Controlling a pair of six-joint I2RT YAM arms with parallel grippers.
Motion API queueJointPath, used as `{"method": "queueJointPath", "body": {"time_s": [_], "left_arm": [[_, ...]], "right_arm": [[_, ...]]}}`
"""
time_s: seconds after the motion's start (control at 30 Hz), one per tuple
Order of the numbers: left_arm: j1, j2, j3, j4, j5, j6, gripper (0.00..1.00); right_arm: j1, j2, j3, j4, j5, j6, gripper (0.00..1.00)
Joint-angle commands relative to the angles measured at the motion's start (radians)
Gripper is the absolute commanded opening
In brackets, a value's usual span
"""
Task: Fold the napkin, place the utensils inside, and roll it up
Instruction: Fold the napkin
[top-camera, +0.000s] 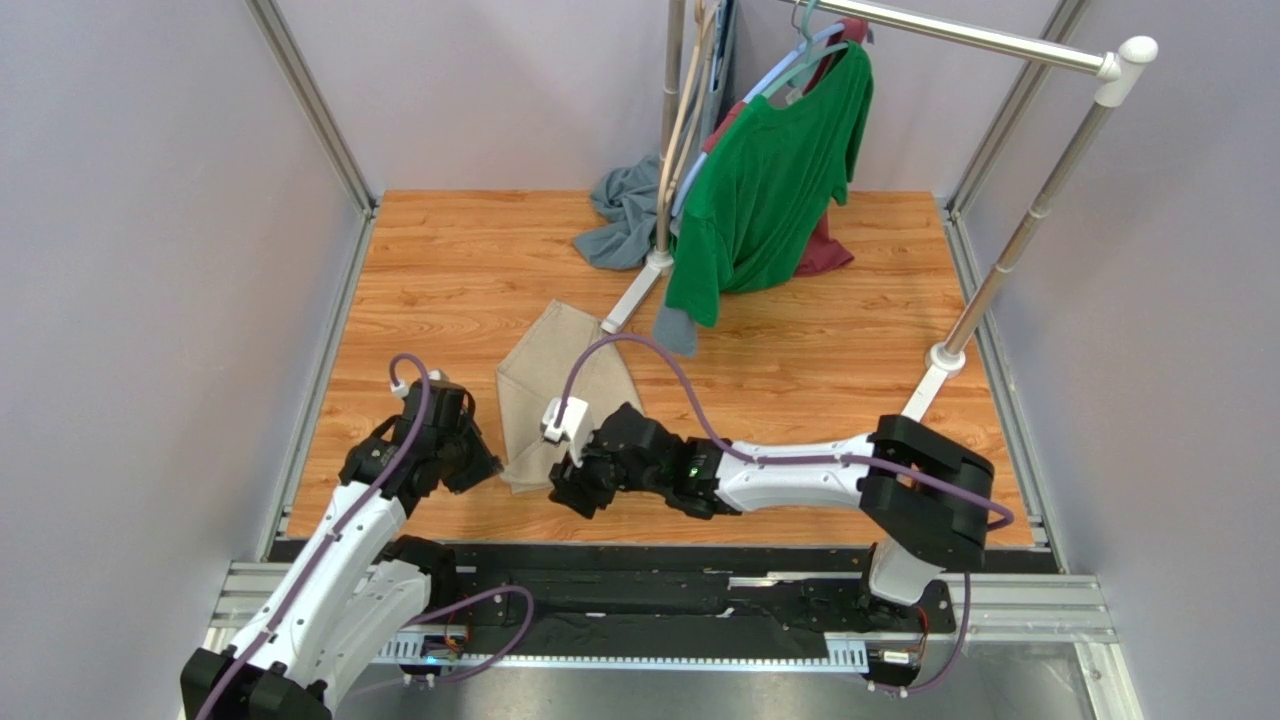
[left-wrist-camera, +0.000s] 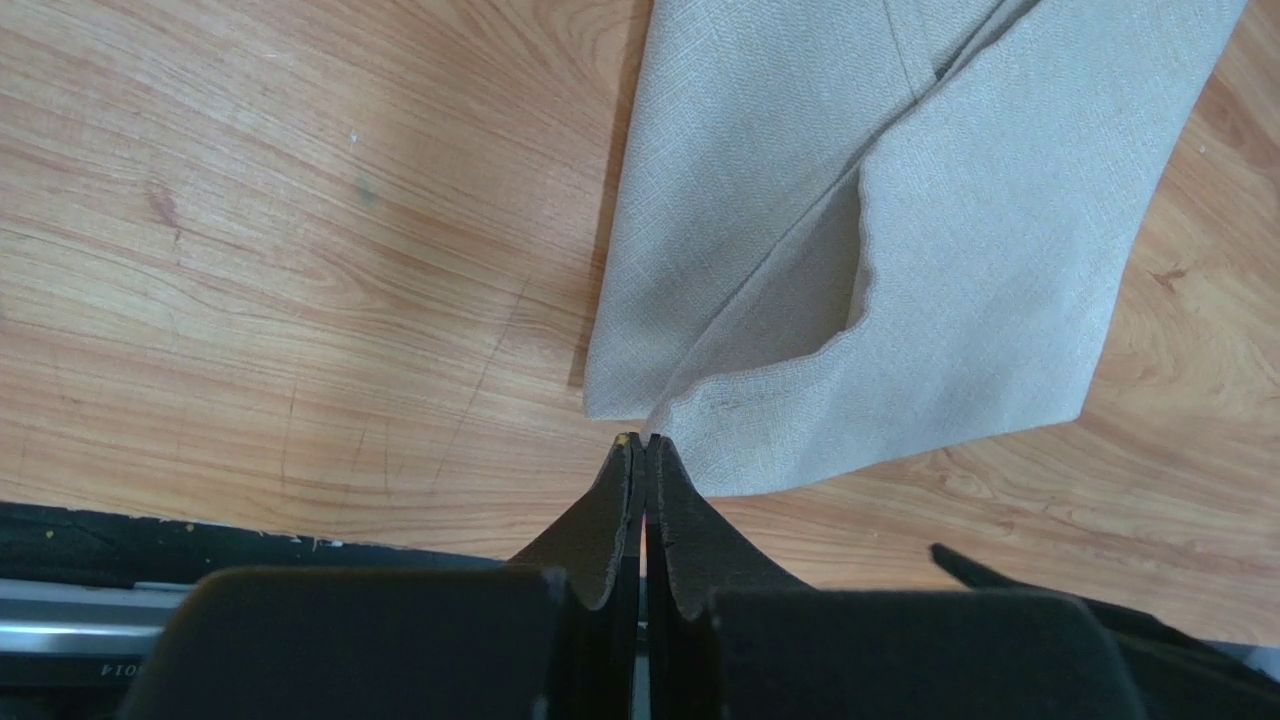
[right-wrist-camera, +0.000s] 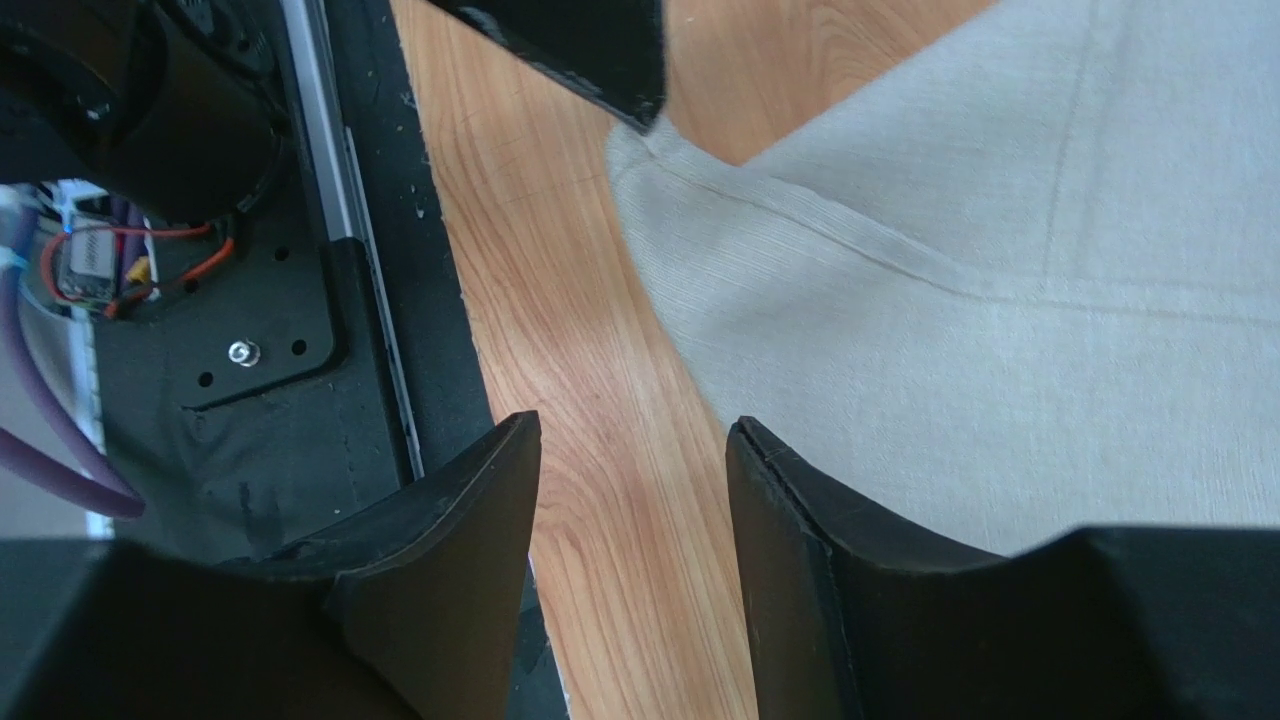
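Left gripper (left-wrist-camera: 643, 447) stood at the bottom middle of its wrist view with the two fingers pressed together, no gap between them. Their tips touched the lowest corner of the napkin (left-wrist-camera: 932, 225). I could not tell if some cloth was caught between them.

In the top view the napkin lay near the middle of the frame, a little to the left, flat on the wooden table (top-camera: 451, 255). It was folded, with one layer over another and a loose pocket open at the lower edge.

Right gripper (right-wrist-camera: 631, 432) was just right of the napkin's near end in the top view. Its fingers were apart and held nothing. One finger was over bare wood, the other over the edge of the cloth.

A green shirt (top-camera: 774, 165) hung on a rack in the upper middle, with a grey-blue cloth (top-camera: 619, 210) on the table beside it.
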Motion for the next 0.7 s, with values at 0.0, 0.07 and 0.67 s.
{"method": "queueJointPath", "body": {"time_s": [0.0, 0.07, 0.67], "left_arm": [[-0.004, -0.014, 0.021, -0.015, 0.032, -0.019, 0.0], [-0.004, -0.017, 0.021, -0.016, 0.035, -0.021, 0.0], [-0.004, -0.04, 0.02, -0.015, 0.053, -0.022, 0.0]], "right_arm": [[0.073, 0.069, 0.093, 0.009, 0.089, -0.166, 0.53], [0.1, 0.102, 0.118, 0.005, 0.141, -0.213, 0.53], [0.188, 0.306, 0.228, 0.092, 0.449, -0.404, 0.5]]}}
